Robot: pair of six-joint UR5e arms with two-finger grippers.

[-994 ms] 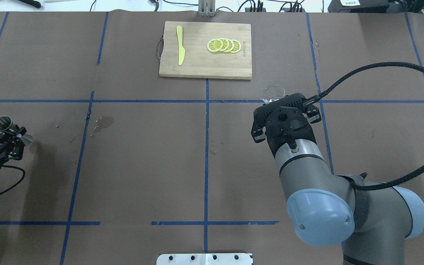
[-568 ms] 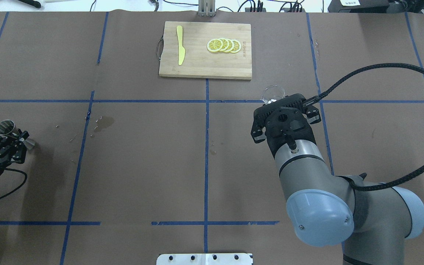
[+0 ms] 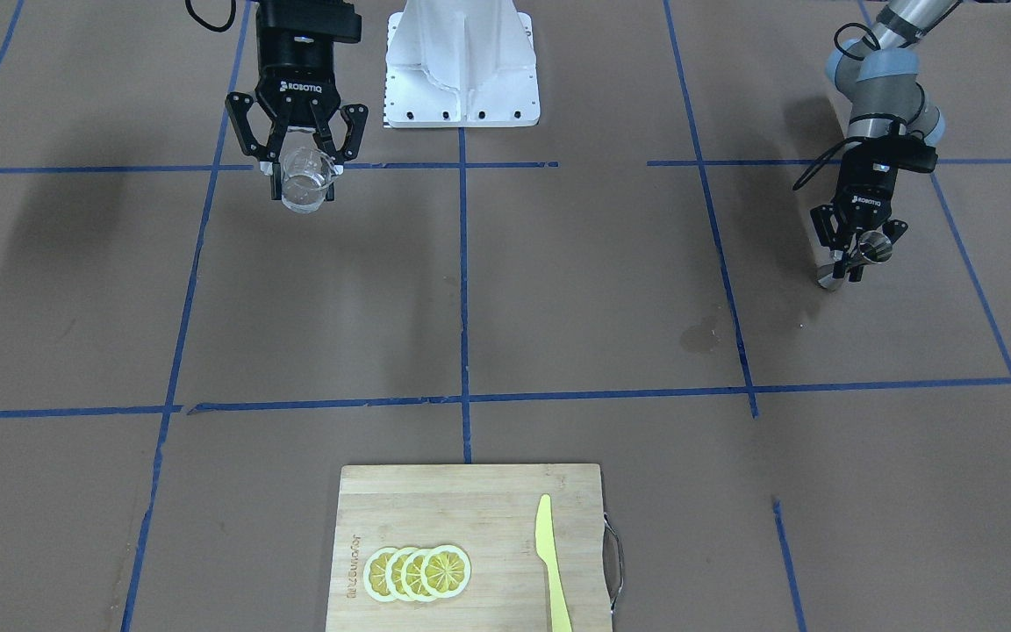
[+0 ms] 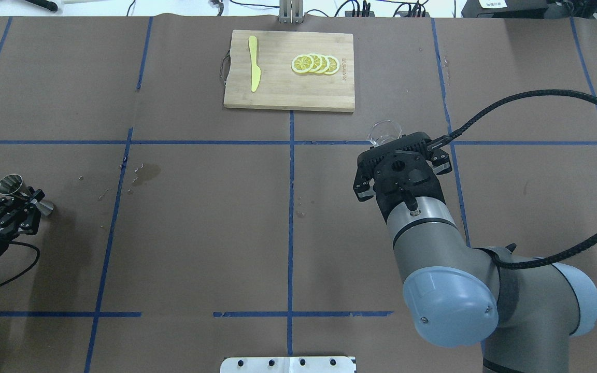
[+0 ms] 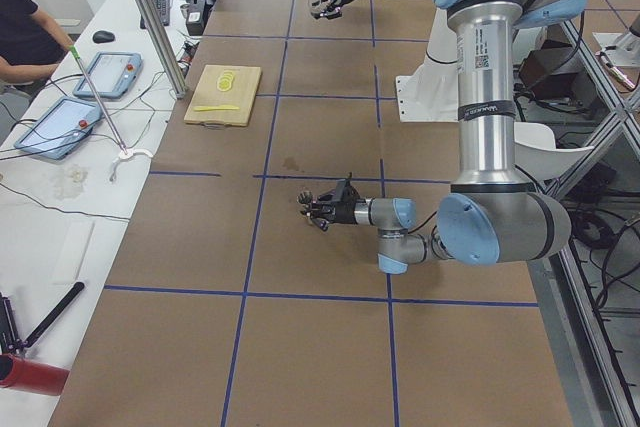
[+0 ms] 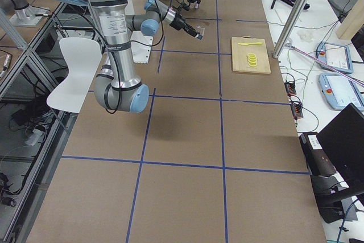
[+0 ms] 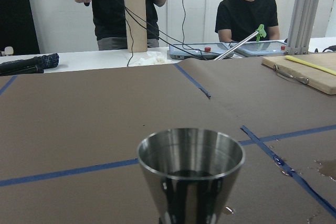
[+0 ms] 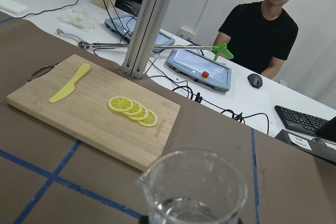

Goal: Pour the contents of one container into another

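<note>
A small steel jigger point(image 4: 12, 185) is at the table's far left, and my left gripper point(image 4: 24, 199) is shut on its narrow waist. The left wrist view shows the jigger point(image 7: 191, 174) upright with its mouth open upward. Right of centre, my right gripper point(image 3: 302, 168) is shut on the clear glass cup point(image 3: 304, 189), held above the table. Only the cup's rim point(image 4: 384, 132) shows past the gripper body in the overhead view. A little clear liquid lies in the bottom of the glass cup point(image 8: 191, 195). The two containers are far apart.
A wooden cutting board point(image 4: 278, 93) at the far middle carries lemon slices point(image 4: 315, 63) and a yellow knife point(image 4: 253, 63). A damp stain point(image 4: 148, 172) marks the brown paper. A white base plate point(image 4: 288, 364) sits at the near edge. Operators stand beyond the far edge.
My left gripper has carried the jigger a little toward the robot and slightly rightward in the overhead view. The right arm and the glass cup have stayed where they were.
</note>
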